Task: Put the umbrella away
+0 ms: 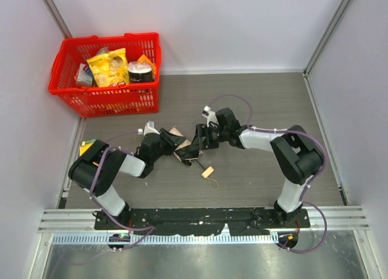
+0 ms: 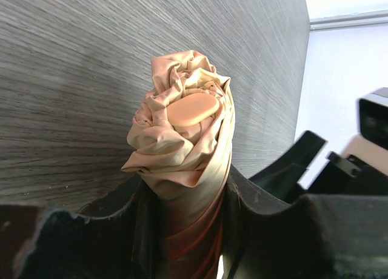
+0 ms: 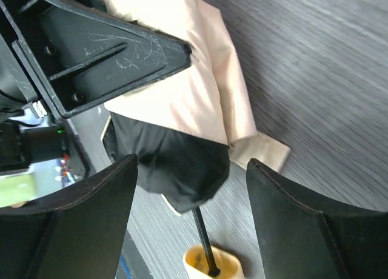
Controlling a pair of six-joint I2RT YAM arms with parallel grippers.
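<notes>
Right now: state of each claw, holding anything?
Left claw: closed on the folded umbrella.
Right claw: open, fingers on either side of the umbrella, not gripping it.

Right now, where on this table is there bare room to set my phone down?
Bare table runs from the red basket to the right wall, behind the right arm. A narrower strip lies between the small handle and the arm bases. The middle is crowded: left gripper and right gripper meet at the umbrella.
</notes>
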